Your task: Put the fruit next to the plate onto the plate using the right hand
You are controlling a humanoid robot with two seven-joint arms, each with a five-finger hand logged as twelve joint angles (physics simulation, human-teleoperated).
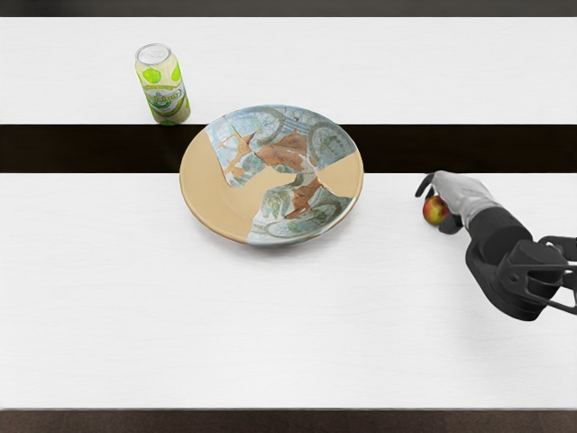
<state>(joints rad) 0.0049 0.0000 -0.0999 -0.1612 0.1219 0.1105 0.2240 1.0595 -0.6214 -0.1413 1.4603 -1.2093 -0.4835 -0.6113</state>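
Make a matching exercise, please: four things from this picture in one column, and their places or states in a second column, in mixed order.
1 can
2 plate
3 fruit
4 right hand

A holds nothing
B upright, beyond the plate's left side
C closed around the fruit
D on the table, right of the plate

Pairs: 1-B, 2-A, 3-D, 4-C

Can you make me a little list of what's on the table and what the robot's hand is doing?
fruit: apple, red and yellow, on the table, right of the plate and not touching it
plate: plate, patterned, in the middle; the apple is not on it yet
can: can, green and white, upright, behind the plate to the left
right hand: right hand, fingers curled around the apple
left hand: not in view
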